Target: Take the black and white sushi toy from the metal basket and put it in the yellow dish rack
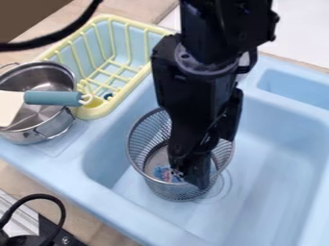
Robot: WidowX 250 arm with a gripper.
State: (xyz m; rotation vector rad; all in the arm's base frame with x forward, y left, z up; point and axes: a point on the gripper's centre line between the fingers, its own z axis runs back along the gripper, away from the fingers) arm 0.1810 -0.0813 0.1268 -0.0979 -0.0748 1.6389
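Steeply, the gripper (193, 178) points down into the mesh basket (170, 191); open or shut, I can't tell.

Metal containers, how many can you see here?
2: a steel pot at the left edge of the picture, and a wire mesh basket in the sink basin, partly covered by the gripper. The arm could hide others.

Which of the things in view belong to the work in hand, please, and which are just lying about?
In the work, it seems:
- gripper, lowered into the basket
- mesh basket, in the sink
- small colourful item beside the gripper

Just lying about:
- yellow rack
- steel pot
- blue-handled utensil across the pot
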